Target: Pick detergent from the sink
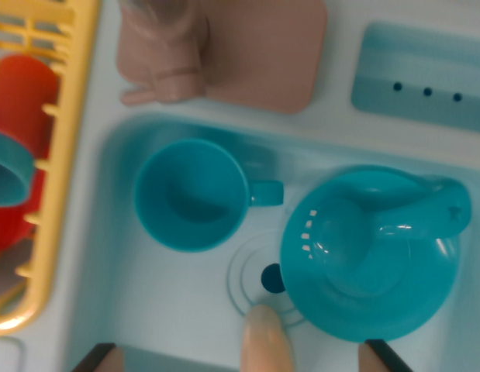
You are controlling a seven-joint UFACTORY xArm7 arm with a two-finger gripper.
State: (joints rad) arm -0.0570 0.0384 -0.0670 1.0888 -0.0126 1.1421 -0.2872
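A cream, rounded bottle top (267,341), which looks like the detergent, pokes up at the bottom middle of the wrist view, inside the pale blue sink (170,310). It stands just below the dark drain hole (272,277). My gripper (240,358) is open. Its two dark-edged fingertips (100,359) show at the bottom corners, far apart on either side of the bottle and not touching it. The bottle's body is cut off by the frame's lower edge.
A teal cup (191,194) sits in the sink's left half. A teal strainer bowl (364,256) with a ladle-like spoon in it fills the right. A pink faucet (166,46) stands behind. A yellow rack (57,155) with a red cup (18,93) is at the left.
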